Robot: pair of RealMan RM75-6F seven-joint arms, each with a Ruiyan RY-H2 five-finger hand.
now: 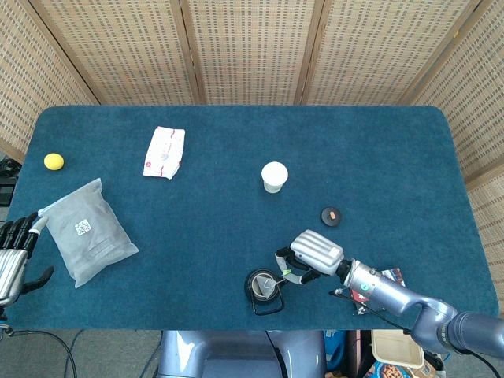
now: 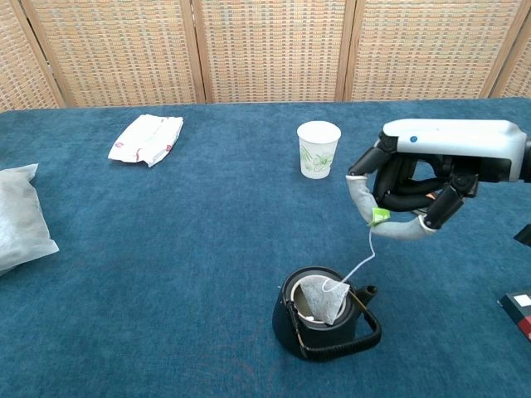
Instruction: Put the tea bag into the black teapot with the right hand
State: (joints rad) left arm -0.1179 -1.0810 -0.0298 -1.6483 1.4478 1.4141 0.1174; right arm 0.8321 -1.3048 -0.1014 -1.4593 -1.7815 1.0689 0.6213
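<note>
The black teapot (image 2: 325,323) stands near the table's front edge, lid off, and shows from above as a dark ring (image 1: 263,287). The white tea bag (image 2: 320,298) sits partly inside its mouth, leaning on the rim. Its string runs up to a green tag (image 2: 380,216) pinched by my right hand (image 2: 404,203), which hovers right of and above the pot and appears in the head view as a grey hand (image 1: 313,257). My left hand (image 1: 12,253) hovers at the table's left edge, fingers apart and holding nothing.
A white paper cup (image 2: 319,149) stands behind the pot. The round black lid (image 1: 331,216) lies to the right. A white packet (image 1: 164,152), a grey bag (image 1: 88,231) and a yellow ball (image 1: 53,161) lie on the left side. A booklet (image 2: 519,308) lies at the right front.
</note>
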